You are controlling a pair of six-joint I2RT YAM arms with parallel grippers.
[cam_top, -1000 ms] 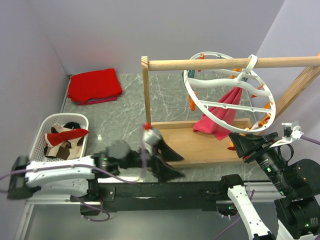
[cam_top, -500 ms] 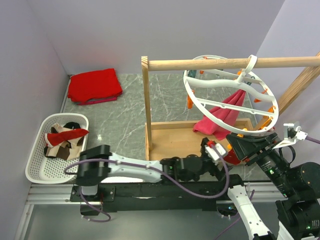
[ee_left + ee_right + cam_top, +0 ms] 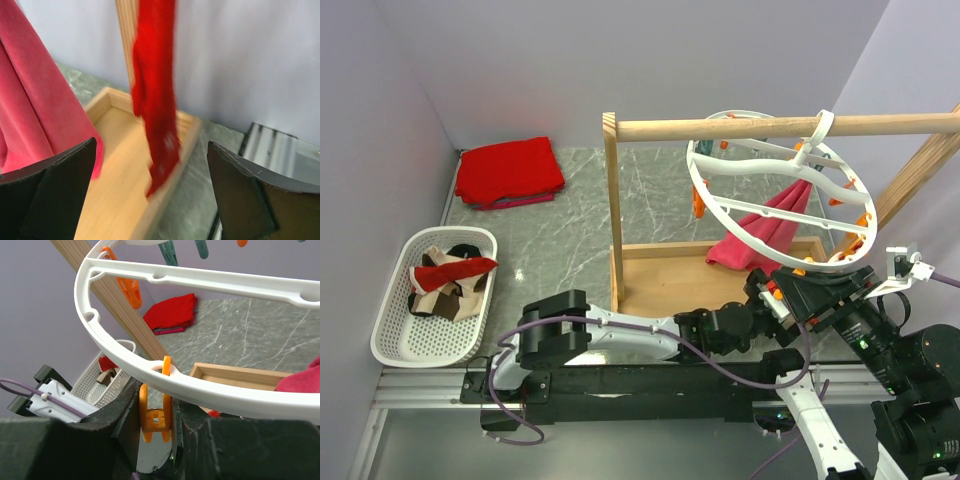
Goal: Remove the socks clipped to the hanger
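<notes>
The white ring hanger (image 3: 775, 215) hangs by its hook from the wooden rail. A pink sock (image 3: 768, 230) is clipped to it and hangs above the wooden base. In the left wrist view a red sock (image 3: 155, 95) hangs straight ahead, with the pink sock (image 3: 35, 105) to its left. My left gripper (image 3: 151, 145) is open, and the red sock hangs just beyond its gap. It reaches under the ring's near edge (image 3: 767, 297). My right gripper (image 3: 156, 415) is shut on an orange peg (image 3: 154, 412) on the ring's rim (image 3: 210, 387); it also shows in the top view (image 3: 807, 287).
A white basket (image 3: 390, 310) at the near left holds several removed socks. A folded red cloth (image 3: 510, 172) lies at the far left. The wooden rail frame (image 3: 720, 128) has an upright post (image 3: 612, 200) and a tray-like base (image 3: 670, 285).
My left arm has swung from the near left across to the right, and its gripper now sits under the ring beside the right gripper. The right gripper stays on the peg.
</notes>
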